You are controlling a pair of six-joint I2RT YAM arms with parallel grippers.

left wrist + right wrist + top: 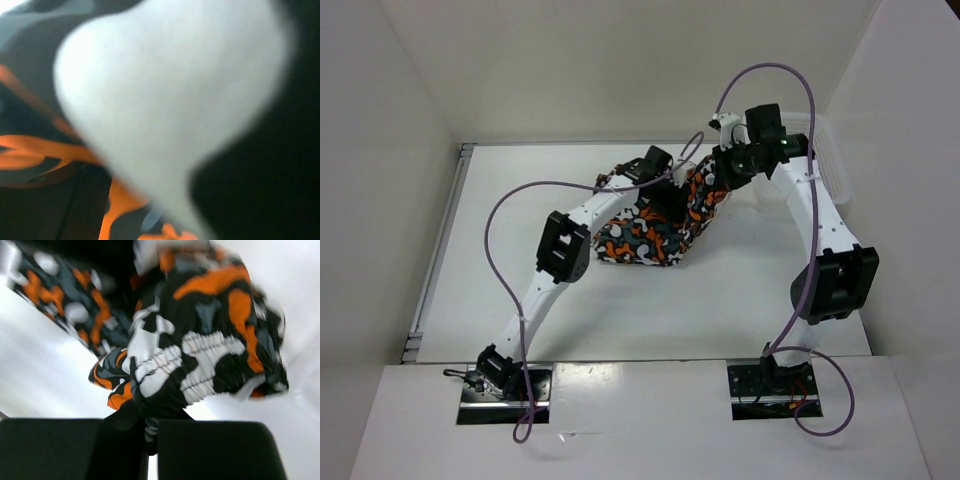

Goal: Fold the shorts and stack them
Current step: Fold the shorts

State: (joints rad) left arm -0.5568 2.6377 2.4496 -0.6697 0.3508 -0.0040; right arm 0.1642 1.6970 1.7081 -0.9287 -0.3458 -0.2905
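Observation:
The shorts (645, 232), printed in orange, dark grey, white and black blotches, lie bunched in the middle of the white table. In the right wrist view my right gripper (150, 424) is shut on the ruched waistband of the shorts (200, 360), at their far right corner, which is raised well up. My left gripper (667, 198) is pressed down into the cloth from above. Blurred white, orange and black shorts (165, 90) fill the left wrist view and hide the fingers, so the state of the left jaws does not show.
A white plastic basket (832, 160) stands at the back right, close behind my right arm. White walls close in the table (520, 300) on the left, back and right. Purple cables loop over both arms.

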